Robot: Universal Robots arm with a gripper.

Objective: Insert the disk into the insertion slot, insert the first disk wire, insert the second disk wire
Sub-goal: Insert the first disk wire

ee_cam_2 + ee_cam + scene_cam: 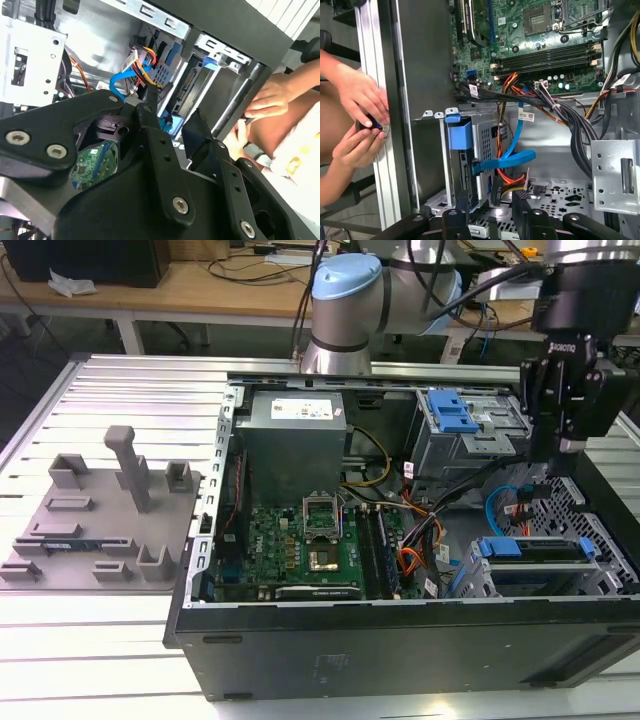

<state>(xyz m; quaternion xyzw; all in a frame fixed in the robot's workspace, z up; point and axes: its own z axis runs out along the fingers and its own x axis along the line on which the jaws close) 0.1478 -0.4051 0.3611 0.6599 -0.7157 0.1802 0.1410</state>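
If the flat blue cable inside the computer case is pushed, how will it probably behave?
The blue cable probably flexes easily, since it runs in loose curves. Thin and flat, it is likely light. Its bends look smooth, so it may spring back.

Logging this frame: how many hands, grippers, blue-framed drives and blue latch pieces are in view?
Person's hands: 2
Black robot gripper: 1
Silver hard drive in bright blue plastic caddy: 1
Smaller blue plastic latch piece on grey metal bay: 1
Total: 5
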